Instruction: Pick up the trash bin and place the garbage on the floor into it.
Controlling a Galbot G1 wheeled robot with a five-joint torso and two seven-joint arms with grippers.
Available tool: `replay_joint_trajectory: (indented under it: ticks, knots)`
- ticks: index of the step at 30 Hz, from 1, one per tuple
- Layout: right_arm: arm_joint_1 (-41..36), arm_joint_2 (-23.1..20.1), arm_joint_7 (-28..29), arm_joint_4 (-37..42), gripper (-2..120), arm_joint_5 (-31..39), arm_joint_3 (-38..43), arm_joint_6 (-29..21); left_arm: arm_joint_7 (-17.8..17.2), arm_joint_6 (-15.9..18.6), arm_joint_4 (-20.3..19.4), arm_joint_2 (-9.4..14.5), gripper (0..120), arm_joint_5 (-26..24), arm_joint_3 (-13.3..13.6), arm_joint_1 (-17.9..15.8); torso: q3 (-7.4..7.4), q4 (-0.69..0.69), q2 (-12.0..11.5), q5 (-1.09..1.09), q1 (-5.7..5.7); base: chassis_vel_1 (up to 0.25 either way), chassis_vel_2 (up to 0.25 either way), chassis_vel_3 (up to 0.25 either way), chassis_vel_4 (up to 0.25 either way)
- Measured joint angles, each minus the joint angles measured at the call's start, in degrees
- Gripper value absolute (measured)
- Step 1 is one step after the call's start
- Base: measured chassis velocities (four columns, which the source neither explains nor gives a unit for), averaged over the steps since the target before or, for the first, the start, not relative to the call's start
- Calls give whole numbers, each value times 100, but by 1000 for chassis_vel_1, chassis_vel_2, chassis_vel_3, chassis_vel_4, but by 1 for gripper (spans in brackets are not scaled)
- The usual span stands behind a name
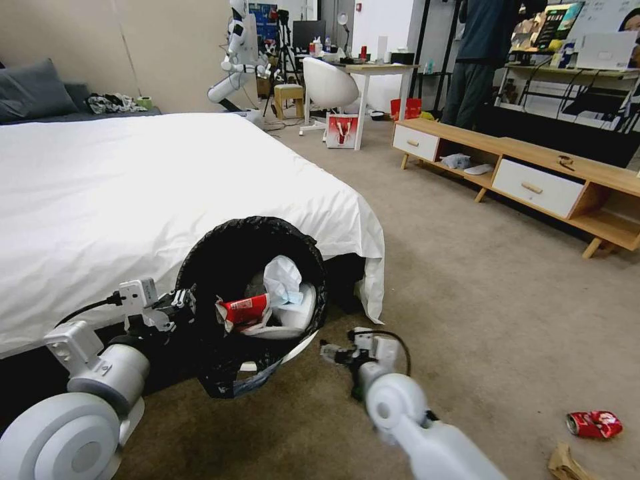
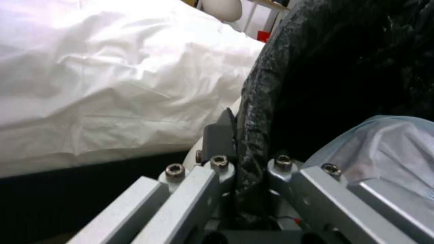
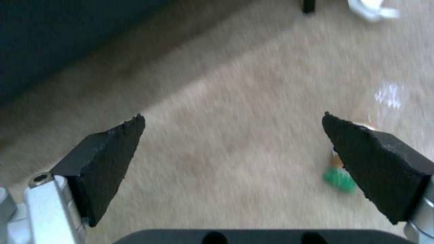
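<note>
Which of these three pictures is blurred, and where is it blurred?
Right wrist view: carpet and green object smeared; the open right tool stays sharp. Head view: right arm slightly blurred, trash bin clear. Left wrist view: soft throughout, left tool shut on the rim.

1. The room is covered by a beige-grey short-pile carpet (image 1: pixel 467 280).
2. A bed spread with a white sheet (image 1: pixel 133 193) is seen at the left, with a grey pillow (image 1: pixel 33 90) at its far end.
3. A plain cream wall (image 1: pixel 133 47) is seen behind the bed.
4. A long, low wooden cabinet (image 1: pixel 533 167) with white drawers is set along the right side on slanted legs.
5. A white desk (image 1: pixel 380 70) and a rounded white chair (image 1: pixel 330 83) are placed at the far end, where small items are crowded on the desktop.
6. A red-and-white bag (image 1: pixel 341 130) is stood on the carpet beside the desk leg.
</note>
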Motion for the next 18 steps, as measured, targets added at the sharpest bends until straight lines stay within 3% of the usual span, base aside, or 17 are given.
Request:
replay_joint_trajectory:
  ticks: [9, 18]
  knots:
    - [346, 425, 1176, -633, 100, 558, -115, -412, -3, -13, 13, -18, 2, 13, 25, -9, 0, 0, 0, 0, 0, 0, 0, 0, 0]
    - [474, 642, 1658, -1147, 100, 512, -175, -448, -3, -22, 14, -18, 2, 22, 0, 4, 0, 0, 0, 1, 0, 0, 0, 0, 0]
